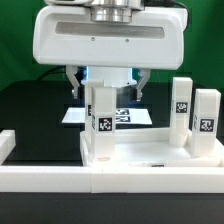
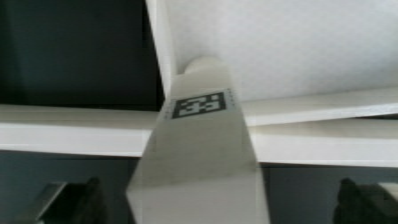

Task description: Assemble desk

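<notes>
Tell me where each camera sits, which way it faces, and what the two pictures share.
Exterior view: off the arm, low at table height, looking level at the tabletop, three standing legs and the marker board; the arm's white body fills the top, its hand around a fourth leg.
Wrist view: on the wrist, looking down along the fourth leg at the tabletop; dark fingertips show.
Shared: the fourth leg and the tabletop.

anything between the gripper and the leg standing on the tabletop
Nothing visible. The gripper hangs right over the leg standing on the tabletop, its fingers on either side of the leg's top. Two other legs stand off toward the exterior view's right, and a third just behind this leg.
</notes>
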